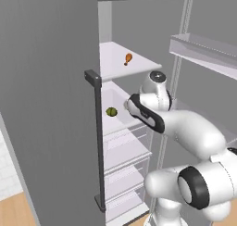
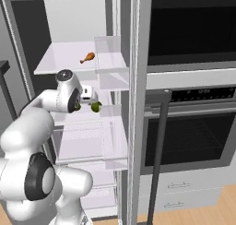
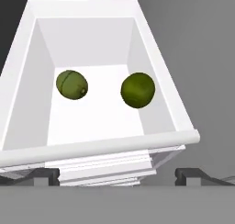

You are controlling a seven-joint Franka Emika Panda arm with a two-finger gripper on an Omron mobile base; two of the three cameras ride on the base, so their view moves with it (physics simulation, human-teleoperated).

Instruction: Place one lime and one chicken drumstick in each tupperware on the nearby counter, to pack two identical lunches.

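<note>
Green limes, left one (image 3: 72, 84) and right one (image 3: 137, 90), sit apart in the white fridge bin (image 3: 105, 142); pincer (image 3: 117, 176) wide, above near rim — centre over one lime, descend straight, clear walls.

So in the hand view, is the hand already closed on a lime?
No, both limes lie free in the white bin, ahead of the open hand.

**Kitchen surroundings: open fridge and wall oven**

Tall grey fridge door (image 1: 46, 104), swung open at left, with dark bar handle (image 1: 98, 141). White shelves (image 2: 69, 56) and drawers (image 1: 125, 174) inside. Black wall oven (image 2: 189, 132) at right, grey drawers (image 2: 184, 194) beneath. Light wood floor (image 2: 221, 210).
</note>
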